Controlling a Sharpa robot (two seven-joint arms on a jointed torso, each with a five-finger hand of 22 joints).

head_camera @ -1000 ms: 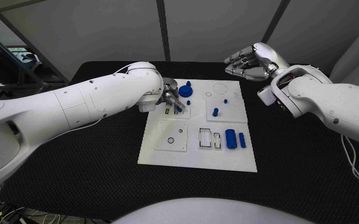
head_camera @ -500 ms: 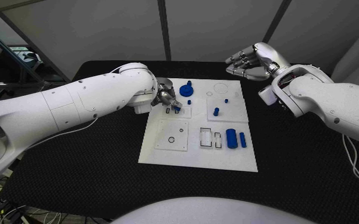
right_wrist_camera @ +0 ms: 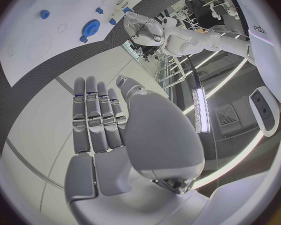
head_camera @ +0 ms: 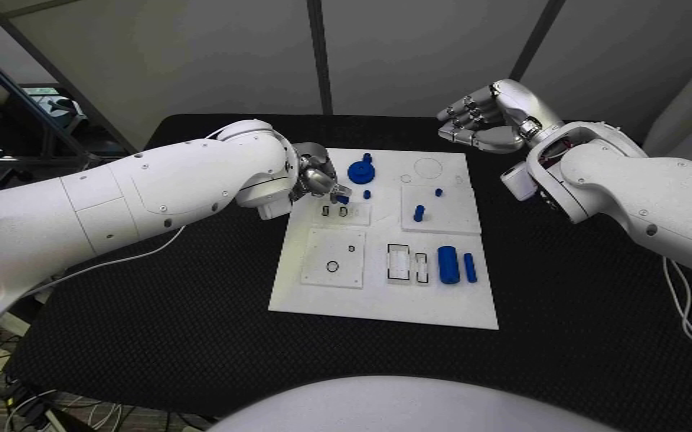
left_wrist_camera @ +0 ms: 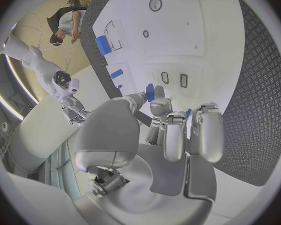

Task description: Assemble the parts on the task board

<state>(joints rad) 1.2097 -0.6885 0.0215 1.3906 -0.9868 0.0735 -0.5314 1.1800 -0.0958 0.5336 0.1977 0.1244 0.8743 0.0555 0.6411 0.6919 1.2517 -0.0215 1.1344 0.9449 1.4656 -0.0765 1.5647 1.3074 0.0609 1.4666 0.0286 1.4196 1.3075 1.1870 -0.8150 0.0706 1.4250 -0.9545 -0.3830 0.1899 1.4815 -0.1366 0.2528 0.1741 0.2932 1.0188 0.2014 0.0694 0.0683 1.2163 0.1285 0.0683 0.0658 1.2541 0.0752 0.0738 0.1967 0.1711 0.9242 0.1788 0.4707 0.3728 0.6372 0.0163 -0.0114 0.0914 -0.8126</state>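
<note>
On the black surface [head_camera: 173, 292] the white task board [head_camera: 387, 302] lies in the middle of the frame with blue parts [head_camera: 449, 265] on it, the left hand [head_camera: 320, 184] pinches a small blue part [left_wrist_camera: 150, 91] over its upper left, and the right hand [head_camera: 483, 124], fingers curled on nothing, hovers at the upper right.

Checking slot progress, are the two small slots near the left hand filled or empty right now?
Empty: the two small slots show as dark outlines on the task board, and the left hand holds a small blue part above them.
</note>
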